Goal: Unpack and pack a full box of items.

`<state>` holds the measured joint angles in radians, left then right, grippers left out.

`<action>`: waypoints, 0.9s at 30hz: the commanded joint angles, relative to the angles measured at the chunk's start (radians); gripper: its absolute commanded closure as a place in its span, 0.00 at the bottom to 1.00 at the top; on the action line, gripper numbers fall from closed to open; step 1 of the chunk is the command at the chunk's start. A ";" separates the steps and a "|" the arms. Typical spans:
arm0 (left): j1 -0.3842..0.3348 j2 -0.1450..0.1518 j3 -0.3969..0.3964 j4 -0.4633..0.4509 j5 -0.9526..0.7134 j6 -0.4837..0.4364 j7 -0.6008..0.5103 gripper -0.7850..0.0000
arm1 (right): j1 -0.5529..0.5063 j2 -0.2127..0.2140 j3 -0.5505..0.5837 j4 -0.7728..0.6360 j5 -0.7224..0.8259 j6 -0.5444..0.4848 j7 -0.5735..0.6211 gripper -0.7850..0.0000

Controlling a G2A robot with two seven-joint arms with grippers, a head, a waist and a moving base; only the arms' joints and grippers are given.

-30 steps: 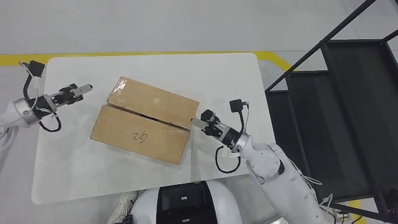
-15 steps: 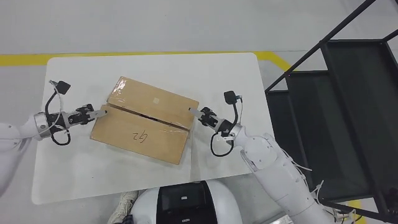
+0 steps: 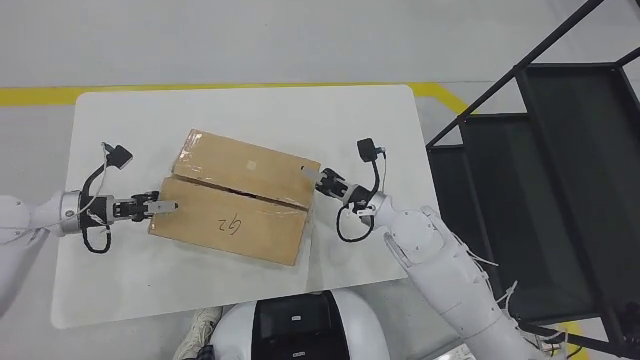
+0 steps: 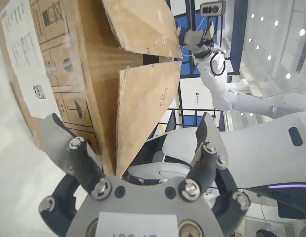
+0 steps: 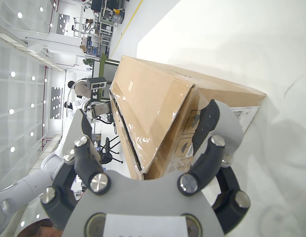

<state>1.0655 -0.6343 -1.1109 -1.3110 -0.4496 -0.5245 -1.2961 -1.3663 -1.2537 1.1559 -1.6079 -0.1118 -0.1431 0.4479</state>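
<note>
Closest in, around the middle of the white table [image 3: 300, 110]: a brown cardboard box [image 3: 235, 195], lying flat and skewed to the table's edges. Top flaps down, with a thin dark slit along the seam between them. Shiny clear tape along the flap edges, printed symbols and a white label on each end wall.

On the robot's side of the seam: the near flap [image 3: 225, 222], marked with a handwritten number. At its left end, the left gripper [image 3: 158, 204], fingers spread wide and gripping nothing. From the wrist camera, left gripper [image 4: 128, 122] astride the end edge of the near flap [image 4: 143, 94], which is lifted a little off the end wall and runs in between the two fingers. Contact with either finger impossible to judge.

Across the seam: the far flap [image 3: 250, 160]. At its right end, the right gripper [image 3: 318, 182], likewise spread apart and holding nothing. From its own wrist camera, right gripper [image 5: 146, 110] straddling the taped end corner of the far flap [image 5: 148, 87], one dark pad [image 5: 205, 122] close over the printed end wall, touching or not hard to say.

Farther back: bare table top past the box, then pale floor with a yellow line [image 3: 250, 87] just beyond the table's far edge. Off to the right, well apart from the box: a black metal shelving rack.
</note>
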 commanded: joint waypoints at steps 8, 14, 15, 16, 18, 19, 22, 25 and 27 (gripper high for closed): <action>-0.026 0.013 0.063 -0.036 -0.039 0.006 -0.006 0.00 | 0.119 -0.012 -0.032 0.012 -0.005 0.061 0.024 0.00; -0.079 0.002 0.123 -0.036 -0.073 0.023 -0.022 0.00 | 0.196 -0.015 -0.026 0.045 -0.010 0.094 0.044 0.00; -0.088 -0.001 0.135 -0.036 -0.071 0.025 -0.025 0.00 | 0.204 -0.015 -0.026 0.049 -0.012 0.098 0.046 0.00; -0.098 -0.003 0.146 -0.033 -0.070 0.025 -0.025 0.00 | 0.212 -0.015 -0.023 0.054 -0.015 0.104 0.047 0.00; -0.117 -0.009 0.167 -0.026 -0.073 0.027 -0.027 0.00 | 0.224 -0.015 -0.016 0.068 -0.022 0.124 0.054 0.00; -0.126 -0.012 0.177 -0.022 -0.075 0.029 -0.029 0.00 | 0.228 -0.014 -0.013 0.074 -0.024 0.130 0.057 0.00; -0.151 -0.018 0.202 -0.004 -0.075 0.030 -0.030 0.00 | 0.233 -0.012 -0.001 0.086 -0.028 0.138 0.063 0.00; -0.171 -0.022 0.217 0.017 -0.074 0.025 -0.025 0.00 | 0.228 -0.009 0.013 0.087 -0.033 0.139 0.066 0.00; -0.180 -0.021 0.220 0.034 -0.077 0.016 -0.016 0.00 | 0.218 -0.006 0.025 0.084 -0.035 0.137 0.068 0.00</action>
<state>0.8889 -0.6562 -0.8914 -1.2845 -0.5250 -0.5037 -1.3168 -1.1440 -1.2610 1.1759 -1.5224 -0.1468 -0.0051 0.5153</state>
